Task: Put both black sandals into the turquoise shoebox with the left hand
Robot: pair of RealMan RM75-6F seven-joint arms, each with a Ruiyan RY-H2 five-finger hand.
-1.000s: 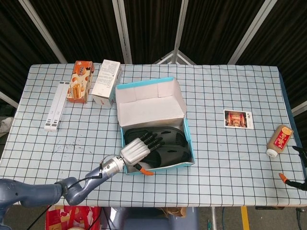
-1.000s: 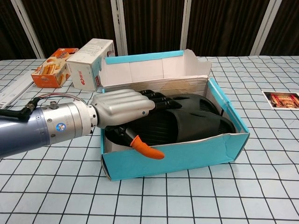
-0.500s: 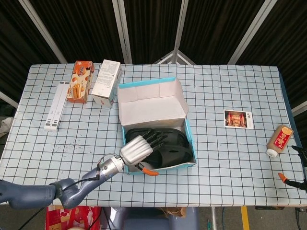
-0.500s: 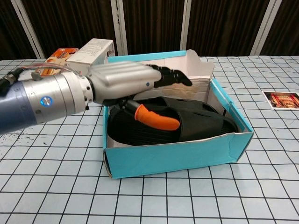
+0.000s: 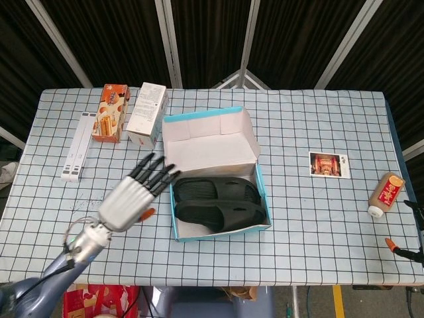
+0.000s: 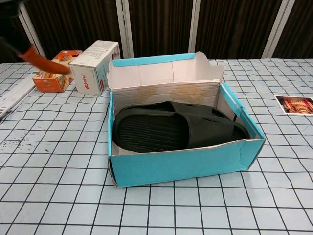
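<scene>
Sandals lie side by side inside the shoebox, both black, one overlapping the other. From the head view, the shoebox sits mid-table with its lid flap standing up at the far side. Left of the shoebox, the left hand hovers above the table, released, fingers spread and holding nothing. Beyond the shoebox's far-left corner stand a white carton and an orange carton, with a white strip further left. Right of the shoebox lies a photo card, and well past that a bottle on its side. Only an orange tip shows at the right edge, but the right hand is released

From the chest view, the sandals fill the shoebox; an orange fingertip of the left hand shows up-left of it
</scene>
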